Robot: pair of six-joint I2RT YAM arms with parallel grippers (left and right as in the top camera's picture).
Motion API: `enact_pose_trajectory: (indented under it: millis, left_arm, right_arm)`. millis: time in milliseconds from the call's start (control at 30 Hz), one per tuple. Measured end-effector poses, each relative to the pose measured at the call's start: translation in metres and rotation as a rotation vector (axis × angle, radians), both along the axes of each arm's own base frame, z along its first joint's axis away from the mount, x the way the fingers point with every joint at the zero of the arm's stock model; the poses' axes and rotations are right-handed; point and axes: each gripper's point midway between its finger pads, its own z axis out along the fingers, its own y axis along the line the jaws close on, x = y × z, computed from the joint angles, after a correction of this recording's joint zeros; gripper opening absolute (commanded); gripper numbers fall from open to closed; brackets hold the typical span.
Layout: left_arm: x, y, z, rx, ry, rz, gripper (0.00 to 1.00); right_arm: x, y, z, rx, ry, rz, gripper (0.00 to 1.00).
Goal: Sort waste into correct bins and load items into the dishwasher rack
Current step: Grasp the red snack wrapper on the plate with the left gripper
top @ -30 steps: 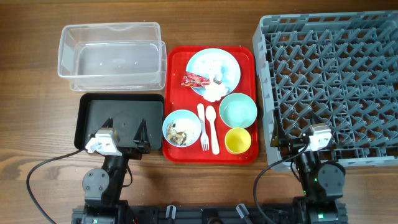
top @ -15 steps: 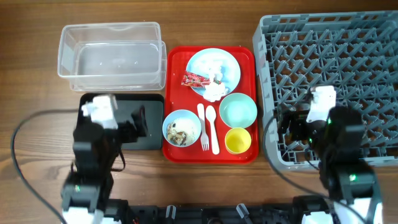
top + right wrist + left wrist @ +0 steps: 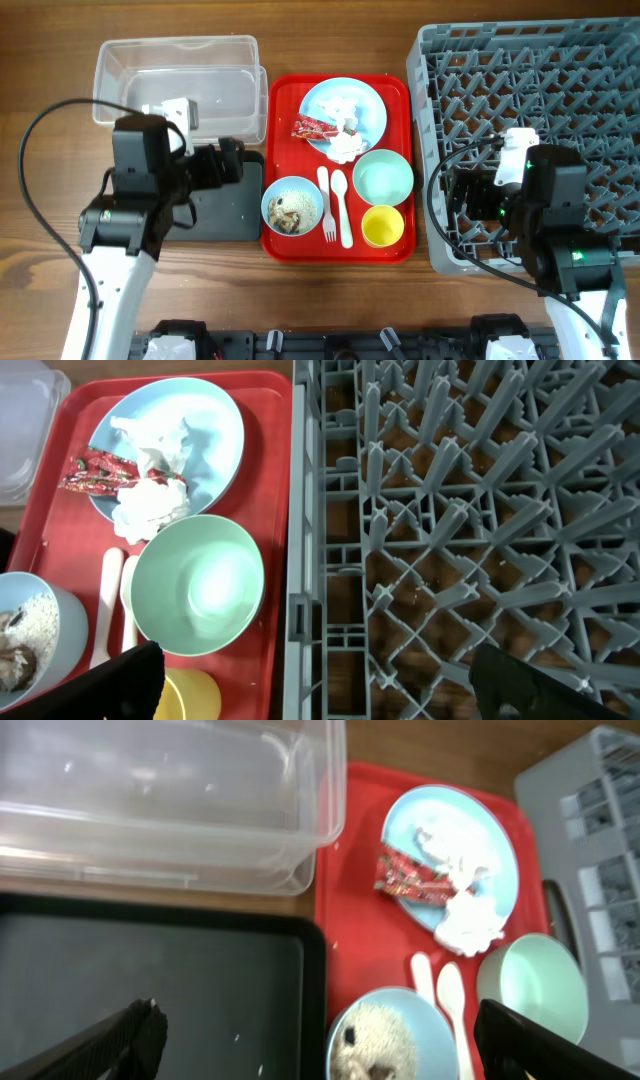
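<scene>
The pale blue plate (image 3: 343, 108) on the red tray holds the red wrapper (image 3: 314, 128) and white tissue (image 3: 345, 147). In front of it are the mint bowl (image 3: 383, 177), the blue bowl (image 3: 292, 206) with food scraps, the fork (image 3: 326, 205), the spoon (image 3: 342, 205) and the yellow cup (image 3: 382, 226). My left gripper (image 3: 225, 165) is open and empty over the black tray (image 3: 225, 215), its jaws (image 3: 325, 1045) spanning the tray edge and the blue bowl (image 3: 385, 1040). My right gripper (image 3: 462, 195) is open and empty over the left edge of the grey rack (image 3: 540, 130), near the mint bowl (image 3: 198, 585).
The clear tub (image 3: 180, 90) stands behind the black tray. The red tray (image 3: 400, 100) lies between the bins and the rack. The rack holds nothing and its pegs stand upright. Cables trail from both arms over the wooden table.
Both arms lifted a little, and the left moved toward the clear tub. The left gripper now hangs over the black tray, the right over the rack's left edge. No object has moved.
</scene>
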Motion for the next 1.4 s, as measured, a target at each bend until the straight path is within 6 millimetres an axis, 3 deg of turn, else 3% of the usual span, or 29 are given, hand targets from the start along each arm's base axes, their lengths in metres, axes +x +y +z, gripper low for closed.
enact_pose_trajectory:
  millis: [100, 167, 300, 367, 467, 533, 667, 700, 767, 800, 833, 900, 933, 1133, 1167, 1233, 1333, 1400]
  left_arm:
    - [0.032, -0.015, 0.014, 0.003, -0.05, -0.034, 1.0]
    - [0.064, -0.035, 0.027, 0.006, -0.095, -0.072, 1.0]
    - [0.112, -0.079, 0.017, 0.004, -0.141, -0.146, 1.0]
    - [0.13, -0.112, 0.0, -0.004, -0.165, -0.203, 1.0]
    - [0.141, -0.168, -0.038, -0.014, -0.175, -0.301, 0.99]
    - [0.148, -0.19, -0.054, -0.023, -0.195, -0.335, 0.96]
    - [0.144, -0.217, -0.128, 0.004, -0.092, -0.386, 0.93]
    - [0.144, -0.218, -0.131, 0.005, -0.087, -0.387, 0.9]
    - [0.139, -0.223, -0.154, 0.017, -0.048, -0.4, 0.71]
    - [0.138, -0.223, -0.159, 0.018, -0.038, -0.4, 0.56]
    - [0.136, -0.224, -0.166, 0.026, -0.025, -0.407, 0.47]
    - [0.134, -0.224, -0.169, 0.027, -0.014, -0.406, 0.13]
    - [0.134, -0.224, -0.17, 0.029, -0.012, -0.407, 0.06]
    - [0.131, -0.222, -0.167, 0.027, 0.003, -0.401, 0.04]
    - [0.131, -0.22, -0.159, 0.027, -0.006, -0.398, 0.04]
    - [0.137, -0.21, -0.118, 0.022, -0.069, -0.366, 0.04]
    - [0.149, -0.154, -0.04, 0.035, -0.178, -0.229, 0.04]
    - [0.156, -0.106, -0.014, 0.052, -0.204, -0.123, 0.04]
  right_arm:
    - [0.0, 0.001, 0.0, 0.007, 0.001, -0.003, 1.0]
    - [0.0, 0.002, 0.0, 0.023, 0.004, -0.01, 1.0]
    - [0.0, 0.002, 0.0, 0.03, 0.006, -0.017, 1.0]
    - [-0.001, 0.002, -0.001, 0.03, 0.009, -0.018, 1.0]
    - [-0.001, 0.002, -0.001, 0.033, 0.013, -0.021, 1.0]
    - [-0.002, 0.002, -0.003, 0.035, 0.022, -0.024, 1.0]
    - [-0.002, 0.002, -0.01, 0.033, 0.054, -0.024, 1.0]
    - [-0.002, 0.002, -0.011, 0.032, 0.059, -0.024, 1.0]
    - [-0.001, 0.002, -0.014, 0.032, 0.071, -0.024, 1.0]
    - [-0.001, 0.002, -0.015, 0.032, 0.075, -0.024, 1.0]
    - [-0.001, 0.002, -0.015, 0.031, 0.077, -0.025, 1.0]
    - [-0.002, 0.002, -0.016, 0.031, 0.08, -0.025, 1.0]
    - [-0.002, 0.002, -0.016, 0.031, 0.081, -0.025, 1.0]
    - [-0.005, 0.002, -0.019, 0.03, 0.1, -0.025, 1.0]
    - [-0.005, 0.002, -0.019, 0.03, 0.1, -0.025, 1.0]
    - [-0.005, 0.002, -0.019, 0.03, 0.1, -0.025, 1.0]
    - [-0.005, 0.002, -0.019, 0.03, 0.101, -0.025, 1.0]
    - [-0.005, 0.002, -0.019, 0.03, 0.101, -0.025, 1.0]
